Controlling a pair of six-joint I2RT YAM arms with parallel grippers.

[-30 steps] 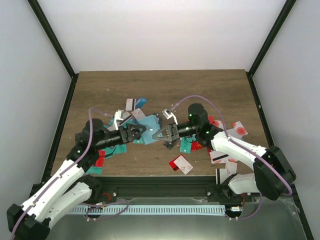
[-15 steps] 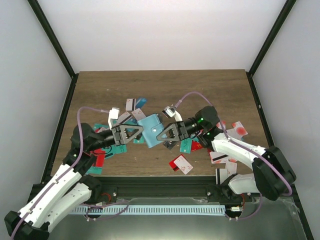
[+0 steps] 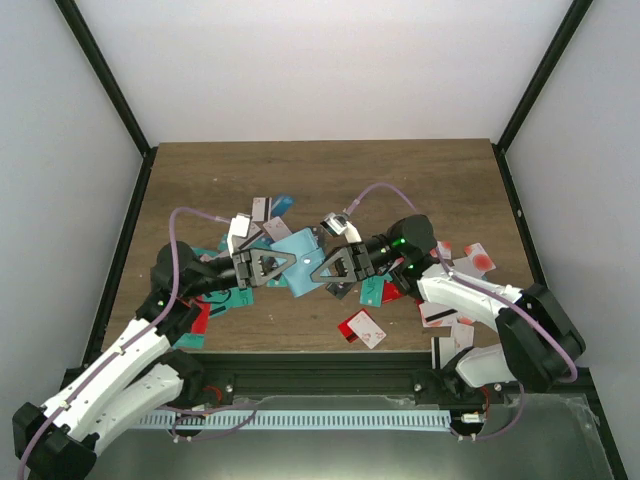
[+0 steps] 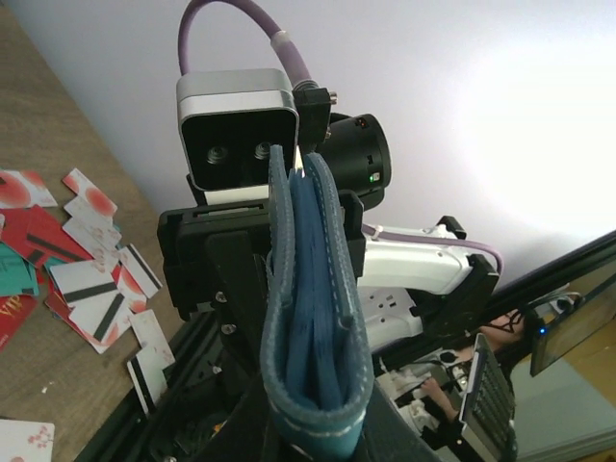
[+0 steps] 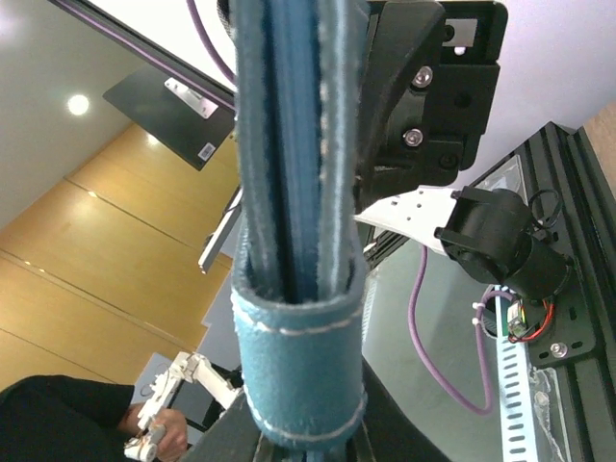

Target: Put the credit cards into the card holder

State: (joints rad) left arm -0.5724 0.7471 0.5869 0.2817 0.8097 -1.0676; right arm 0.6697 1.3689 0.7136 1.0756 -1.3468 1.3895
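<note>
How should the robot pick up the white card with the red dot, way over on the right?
Probably straight down from above, pinching its two long edges. The card lies flat on the table, too thin to take from the side, at the edge of the right-hand pile. The right fingers are nearest, but they hold the holder.

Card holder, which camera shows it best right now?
Top external view: the card holder shows its whole teal face and its place among the scattered cards. Both wrist views catch it edge-on, close up: only stitched edges and folds.
</note>
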